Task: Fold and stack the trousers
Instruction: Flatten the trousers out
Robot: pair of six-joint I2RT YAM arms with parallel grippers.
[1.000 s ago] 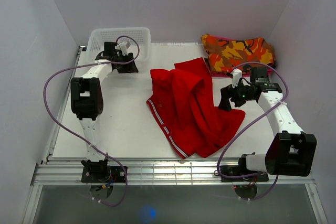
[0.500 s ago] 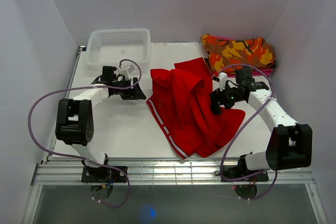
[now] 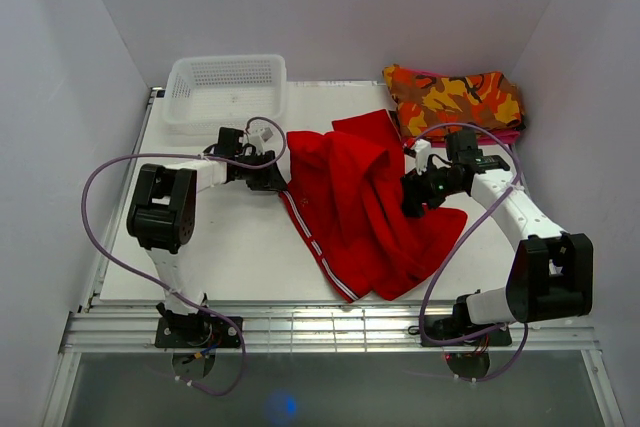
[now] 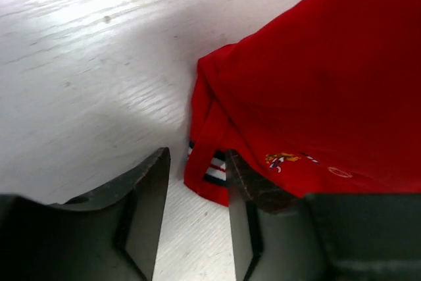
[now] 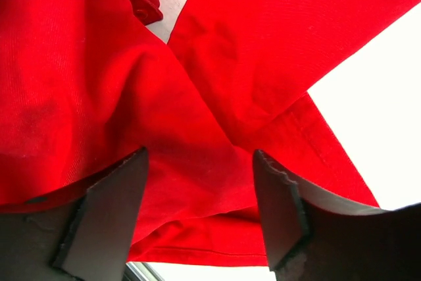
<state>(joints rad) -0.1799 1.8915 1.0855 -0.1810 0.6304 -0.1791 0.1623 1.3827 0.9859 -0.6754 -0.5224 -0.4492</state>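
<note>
The red trousers (image 3: 365, 212) lie crumpled in the middle of the table, with a striped band along their left edge. My left gripper (image 3: 272, 179) is low at the trousers' left edge. In the left wrist view the gripper (image 4: 197, 185) is open, and a corner of the trousers (image 4: 316, 77) with the striped band lies between its fingertips (image 4: 150, 195). My right gripper (image 3: 410, 197) hovers over the right side of the trousers. In the right wrist view it (image 5: 197, 189) is open wide, with folds of the red trousers (image 5: 197, 83) under and between the fingers (image 5: 112, 208).
A white mesh basket (image 3: 225, 87) stands at the back left. A folded orange-red-yellow camouflage garment (image 3: 450, 97) lies at the back right. White walls close in on both sides. The table's metal front rail (image 3: 330, 327) runs along the near edge.
My left gripper has swung from the basket down and right to the trousers' left edge. My right gripper has moved left onto the trousers, then held still.
</note>
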